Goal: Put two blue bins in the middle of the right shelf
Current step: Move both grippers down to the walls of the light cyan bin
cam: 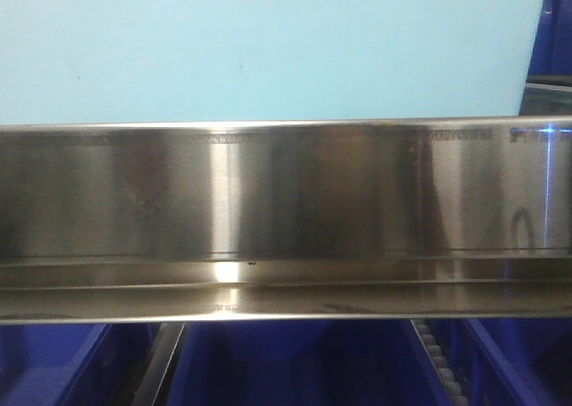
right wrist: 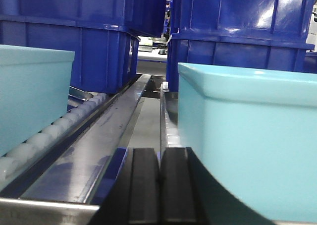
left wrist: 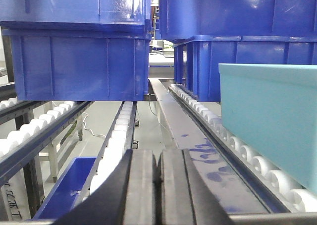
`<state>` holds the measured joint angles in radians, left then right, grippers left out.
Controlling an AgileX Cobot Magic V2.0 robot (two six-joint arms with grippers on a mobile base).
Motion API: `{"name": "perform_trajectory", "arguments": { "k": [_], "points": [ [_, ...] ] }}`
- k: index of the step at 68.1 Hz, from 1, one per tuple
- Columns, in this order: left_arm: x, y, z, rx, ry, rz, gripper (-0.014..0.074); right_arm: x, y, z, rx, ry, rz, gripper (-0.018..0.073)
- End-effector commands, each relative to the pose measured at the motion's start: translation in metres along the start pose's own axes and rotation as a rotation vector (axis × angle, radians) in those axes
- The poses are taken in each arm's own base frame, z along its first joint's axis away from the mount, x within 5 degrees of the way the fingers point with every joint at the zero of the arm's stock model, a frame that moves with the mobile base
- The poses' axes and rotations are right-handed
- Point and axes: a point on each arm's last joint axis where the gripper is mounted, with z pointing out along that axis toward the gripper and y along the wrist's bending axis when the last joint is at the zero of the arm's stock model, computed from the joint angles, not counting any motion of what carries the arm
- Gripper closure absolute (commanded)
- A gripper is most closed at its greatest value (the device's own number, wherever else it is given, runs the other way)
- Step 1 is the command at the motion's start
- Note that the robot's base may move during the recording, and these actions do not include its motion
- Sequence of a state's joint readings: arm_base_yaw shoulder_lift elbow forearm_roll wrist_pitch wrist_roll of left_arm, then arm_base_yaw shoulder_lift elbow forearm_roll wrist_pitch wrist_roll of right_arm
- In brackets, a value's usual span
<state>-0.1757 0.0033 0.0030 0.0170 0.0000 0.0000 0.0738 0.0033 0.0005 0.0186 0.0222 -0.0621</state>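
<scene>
Approach looks to be the step in hand: left gripper (left wrist: 158,185) and right gripper (right wrist: 159,185) have jaws pressed together on nothing, with the dark blue plastic bins (left wrist: 79,61) farther back on the white roller tracks (left wrist: 242,148), so each must next open and reach in.

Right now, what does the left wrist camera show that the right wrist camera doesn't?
Left wrist only: the floor under the rollers, with a blue tub and a cable on it. Right wrist only: pale bins on both sides. Both: tall dark blue bins further back, a pale bin nearby, left claw and right claw each shut.
</scene>
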Motion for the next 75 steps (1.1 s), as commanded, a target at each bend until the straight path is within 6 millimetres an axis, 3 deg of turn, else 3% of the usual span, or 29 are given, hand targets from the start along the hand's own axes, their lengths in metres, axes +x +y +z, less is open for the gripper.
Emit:
{"name": "perform_trajectory", "arguments": {
  "k": [1, 75],
  "points": [
    [-0.0028, 0.0001, -0.0004, -0.001, -0.023, -0.006, 0.0697, -0.0019, -0.0003, -0.0003, 0.005, -0.02, 0.001, 0.0725],
    [-0.0051, 0.0001, -0.0004, -0.001, -0.049, -0.006, 0.0697, -0.0046, -0.0005, -0.0004, 0.007, -0.051, 0.001, 0.0725]
  ]
}}
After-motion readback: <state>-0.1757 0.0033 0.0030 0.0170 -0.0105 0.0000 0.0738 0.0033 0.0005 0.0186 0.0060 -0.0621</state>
